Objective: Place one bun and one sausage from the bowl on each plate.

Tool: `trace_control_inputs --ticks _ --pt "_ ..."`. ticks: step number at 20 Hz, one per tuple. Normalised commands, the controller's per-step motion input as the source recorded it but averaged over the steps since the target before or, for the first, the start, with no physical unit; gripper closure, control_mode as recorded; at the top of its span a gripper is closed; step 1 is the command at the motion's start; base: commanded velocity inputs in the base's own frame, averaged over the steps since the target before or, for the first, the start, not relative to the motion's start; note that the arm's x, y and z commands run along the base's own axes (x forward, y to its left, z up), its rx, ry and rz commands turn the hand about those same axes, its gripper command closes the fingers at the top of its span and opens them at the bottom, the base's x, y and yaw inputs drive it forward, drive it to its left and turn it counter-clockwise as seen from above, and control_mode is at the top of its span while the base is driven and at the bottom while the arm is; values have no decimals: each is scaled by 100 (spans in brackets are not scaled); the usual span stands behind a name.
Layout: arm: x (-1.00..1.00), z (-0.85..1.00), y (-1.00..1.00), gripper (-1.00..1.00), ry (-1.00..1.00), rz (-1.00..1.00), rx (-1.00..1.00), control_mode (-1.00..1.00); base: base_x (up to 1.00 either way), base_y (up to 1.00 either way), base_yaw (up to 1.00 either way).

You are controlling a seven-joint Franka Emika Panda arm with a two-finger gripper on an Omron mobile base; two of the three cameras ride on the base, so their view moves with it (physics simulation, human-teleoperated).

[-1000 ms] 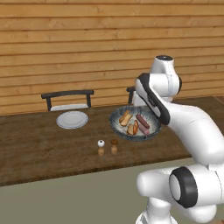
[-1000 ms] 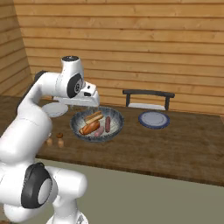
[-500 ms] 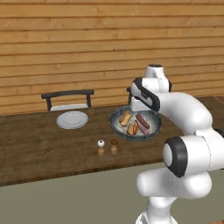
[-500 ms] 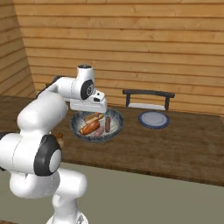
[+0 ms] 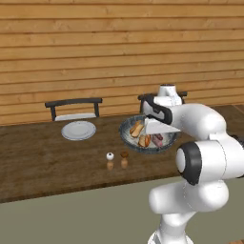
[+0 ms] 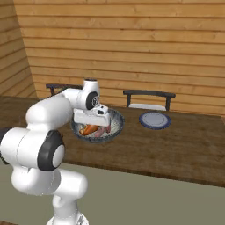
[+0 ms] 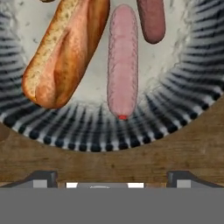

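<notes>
Over the wide speckled-grey bowl (image 7: 175, 109) at its 6 o'clock rim, tool (image 7: 111, 177) wide open, empty; both grey round plates (image 5: 78, 130) bare, nothing delivered.

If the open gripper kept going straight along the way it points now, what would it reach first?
Probably the long pale pink sausage lying in the wide speckled grey bowl, centred ahead of the open gripper, beside the golden-brown bun. Depth is unclear; the bowl's striped rim could come first.
</notes>
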Motion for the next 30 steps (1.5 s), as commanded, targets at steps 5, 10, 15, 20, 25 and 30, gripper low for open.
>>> trace_control_inputs --ticks 5,10,15,20,25,30 --pt "14 -42 0 -100 10 0 0 -100 0 0 0" --pt "32 -9 -9 -100 1 0 0 -100 0 0 0" --pt "18 -34 -11 -100 2 0 0 -100 0 0 0" --pt "16 -38 0 -100 3 0 0 -100 0 0 0" --pt "12 -22 0 -100 0 0 0 -100 0 0 0" --pt "1 -42 0 -100 0 0 0 -100 0 0 0"
